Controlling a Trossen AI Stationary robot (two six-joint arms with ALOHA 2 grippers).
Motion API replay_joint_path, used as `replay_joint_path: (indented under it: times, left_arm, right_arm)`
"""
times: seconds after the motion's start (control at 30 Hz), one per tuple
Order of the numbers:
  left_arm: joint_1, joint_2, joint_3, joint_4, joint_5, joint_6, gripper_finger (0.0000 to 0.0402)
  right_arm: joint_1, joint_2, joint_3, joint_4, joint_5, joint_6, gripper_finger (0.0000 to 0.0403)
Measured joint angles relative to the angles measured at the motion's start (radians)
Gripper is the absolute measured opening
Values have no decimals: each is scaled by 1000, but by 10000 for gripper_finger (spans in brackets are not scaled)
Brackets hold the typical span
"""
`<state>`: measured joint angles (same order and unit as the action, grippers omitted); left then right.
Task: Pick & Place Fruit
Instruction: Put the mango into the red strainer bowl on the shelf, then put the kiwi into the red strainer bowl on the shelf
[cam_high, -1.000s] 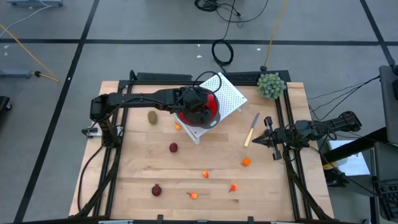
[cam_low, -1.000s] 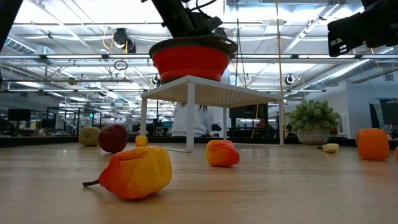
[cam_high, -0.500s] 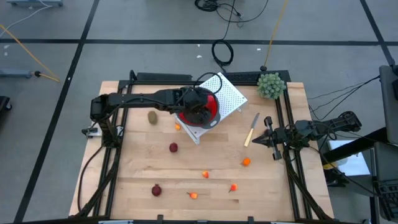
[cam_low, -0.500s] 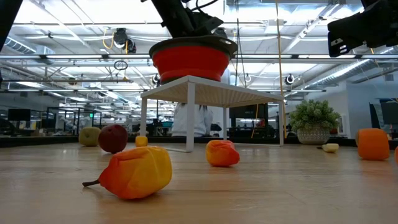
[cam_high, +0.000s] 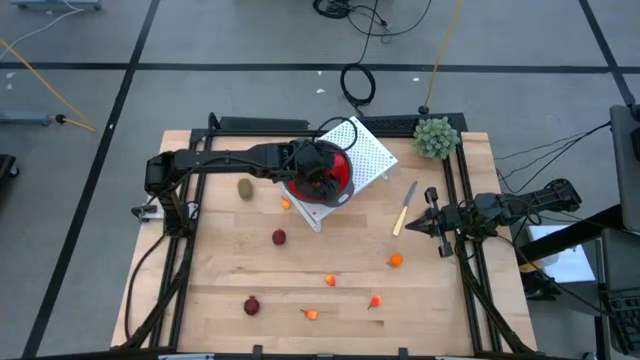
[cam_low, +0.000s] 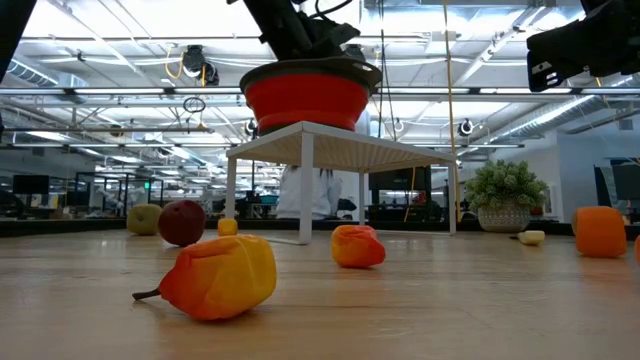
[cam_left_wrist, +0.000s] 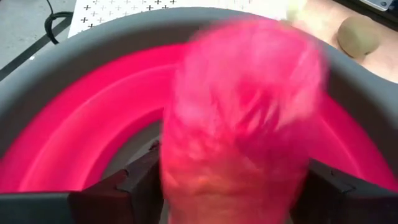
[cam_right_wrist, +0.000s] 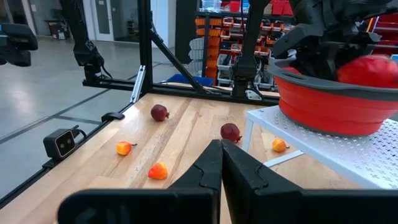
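A red bowl (cam_high: 343, 168) with a grey rim (cam_left_wrist: 37, 93) stands on a white perforated stand (cam_high: 368, 152) at the table's far middle. My left gripper (cam_high: 320, 181) reaches slanting down into it, open, with a smeared red fruit (cam_left_wrist: 239, 118) between its fingers. The same fruit (cam_right_wrist: 372, 70) shows above the bowl's rim in the right wrist view. A brown oval fruit (cam_high: 245, 187), two dark red balls (cam_high: 279, 237) (cam_high: 251, 306) and several small orange bits (cam_high: 396, 260) lie on the wooden table. My right gripper (cam_high: 417, 228) waits shut at the right edge. My left gripper has the red fruit between its two fingers (cam_left_wrist: 144, 182), which come from above, slanting down over the bowl's inside. The fruit shows smeared while the fingers and the bowl are sharp. Whether the fingers touch it I cannot tell.
A pale-handled knife (cam_high: 404, 208) lies between the stand and my right gripper. A green bushy plant (cam_high: 437, 137) stands at the far right corner. Black frame rails (cam_high: 462, 200) run along the table's sides. Bare wood lies in the middle between the scattered fruit.
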<state>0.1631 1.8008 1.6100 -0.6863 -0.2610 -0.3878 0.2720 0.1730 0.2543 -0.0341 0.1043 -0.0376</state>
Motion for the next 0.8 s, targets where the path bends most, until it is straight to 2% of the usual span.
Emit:
replay_joint_path:
  times: [0.2,0.4,0.63,0.8]
  left_arm:
    - [0,0,0,-9,1,1,309]
    - [4,-19,-1,-4,-1,70,329]
    - [19,-118,-1,3,-2,63,323]
    - [9,-215,-1,-10,-2,-25,308]
  right_arm:
    - [0,0,0,0,0,0,0]
    - [0,0,0,0,0,0,0]
    - [0,0,0,1,0,0,0]
    - [0,0,0,1,0,0,0]
